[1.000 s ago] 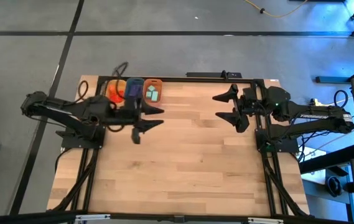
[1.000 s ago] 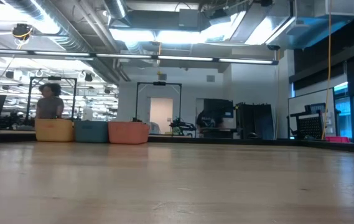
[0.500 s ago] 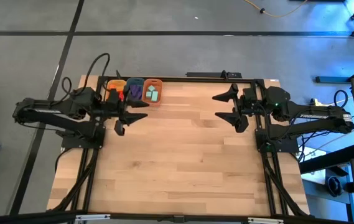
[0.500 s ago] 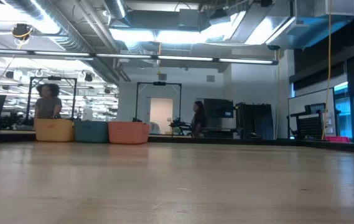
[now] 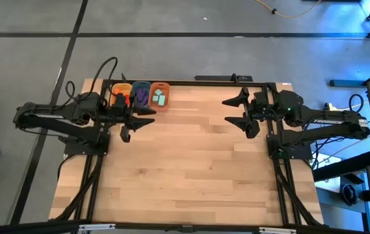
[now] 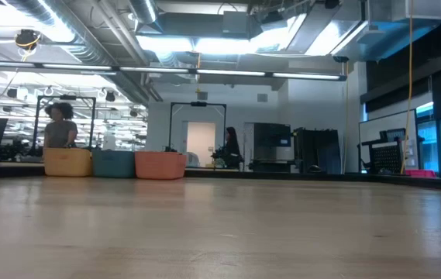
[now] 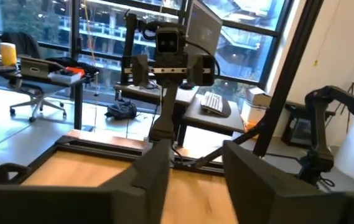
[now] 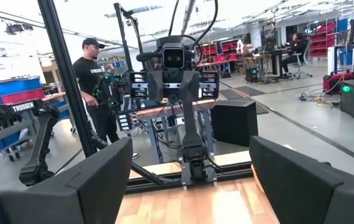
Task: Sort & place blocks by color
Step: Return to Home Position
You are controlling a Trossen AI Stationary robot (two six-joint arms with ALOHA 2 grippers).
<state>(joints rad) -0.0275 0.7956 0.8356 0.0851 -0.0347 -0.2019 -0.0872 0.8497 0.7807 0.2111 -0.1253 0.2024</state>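
Nearly home, but the left fingers sit close to the tubs

I see the blocks [image 5: 160, 99] all inside the row of tubs [image 5: 167, 91] at the far edge of the surface [image 5: 191, 162], left of the middle: orange-red, purple and mint-teal, one colour per tub. They are too small for me to tell their long axis or which way they point. The left gripper [image 5: 138, 123] hangs just beside this row, fingers apart and empty. In my opinion a careless swing here could push a tub and mix the colours. The right gripper [image 5: 235, 110] waits well apart, its fingers spread wide.
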